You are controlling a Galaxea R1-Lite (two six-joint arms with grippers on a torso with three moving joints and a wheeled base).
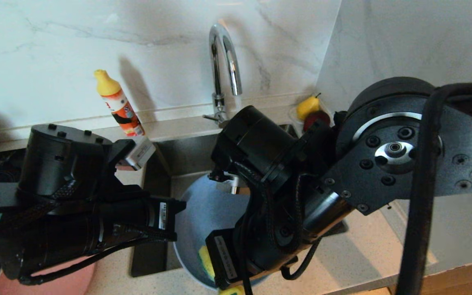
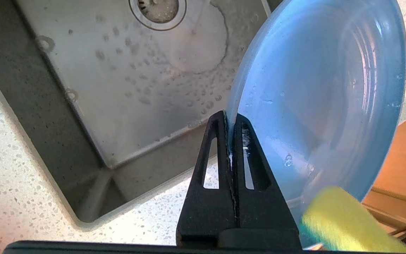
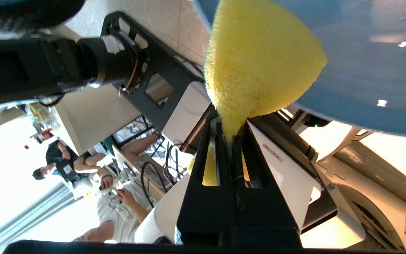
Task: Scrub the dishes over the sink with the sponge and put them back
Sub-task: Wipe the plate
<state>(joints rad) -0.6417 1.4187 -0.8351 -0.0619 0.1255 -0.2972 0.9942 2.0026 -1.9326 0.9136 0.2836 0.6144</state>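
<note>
A light-blue plate (image 1: 207,213) (image 2: 315,88) is held tilted on edge over the near rim of the sink (image 2: 125,70) (image 1: 187,155). My left gripper (image 2: 229,118) is shut on the plate's rim. The yellow sponge (image 3: 259,60) (image 2: 344,222) is squeezed between the fingers of my right gripper (image 3: 229,129) and pressed against the plate's face (image 3: 365,53) near its lower edge. In the head view the arms hide both grippers; only a strip of sponge (image 1: 205,262) shows. A pink plate (image 1: 76,282) lies on the counter at the lower left. The bowl is out of view.
A curved chrome tap (image 1: 223,61) stands behind the sink, whose drain strainer (image 2: 158,10) lies below the plate. An orange dish-soap bottle (image 1: 117,102) stands at the back left. A yellow pear (image 1: 307,106) and a red fruit (image 1: 317,119) sit at the back right. Speckled counter (image 1: 383,254) surrounds the basin.
</note>
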